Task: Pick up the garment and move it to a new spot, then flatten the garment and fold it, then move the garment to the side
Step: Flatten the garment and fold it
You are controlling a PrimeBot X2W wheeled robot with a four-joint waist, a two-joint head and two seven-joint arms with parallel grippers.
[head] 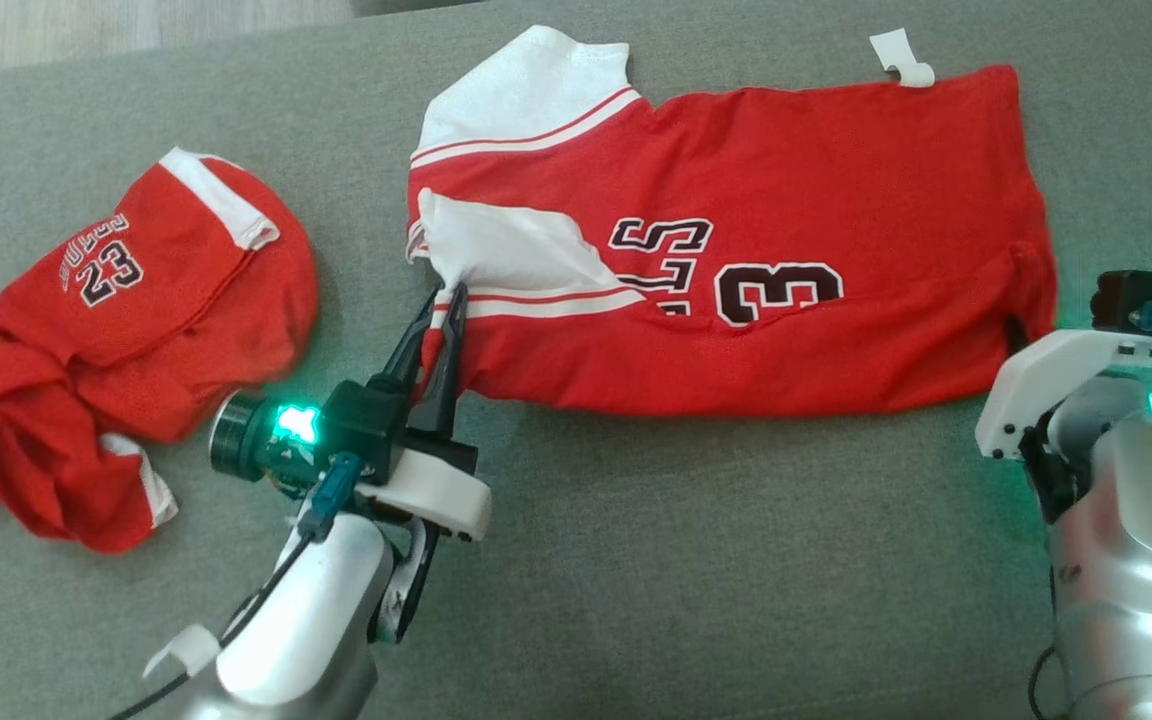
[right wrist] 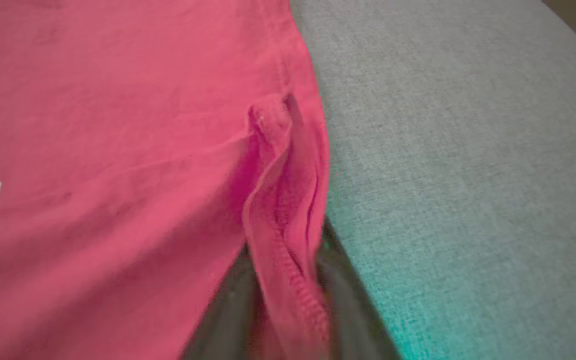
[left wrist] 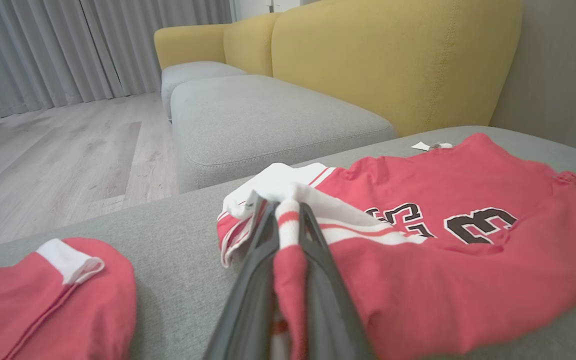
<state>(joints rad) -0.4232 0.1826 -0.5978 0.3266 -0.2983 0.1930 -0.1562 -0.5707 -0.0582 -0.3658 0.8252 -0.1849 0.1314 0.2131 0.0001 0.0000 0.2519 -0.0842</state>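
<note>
Left claw (left wrist: 285, 207) and right claw (right wrist: 288, 245) each pinch the red jersey (head: 786, 170) on grey upholstery (head: 686, 550), yellow sofa (left wrist: 368, 60) beyond.

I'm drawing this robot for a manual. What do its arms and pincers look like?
The left forearm and right forearm are glossy silver-white, each with a white bracket and green light at the wrist. The left pincer has two long, slim dark fingers tapering to points; a blue-plugged cable leaves its wrist. The right pincer is dark-fingered too.
</note>
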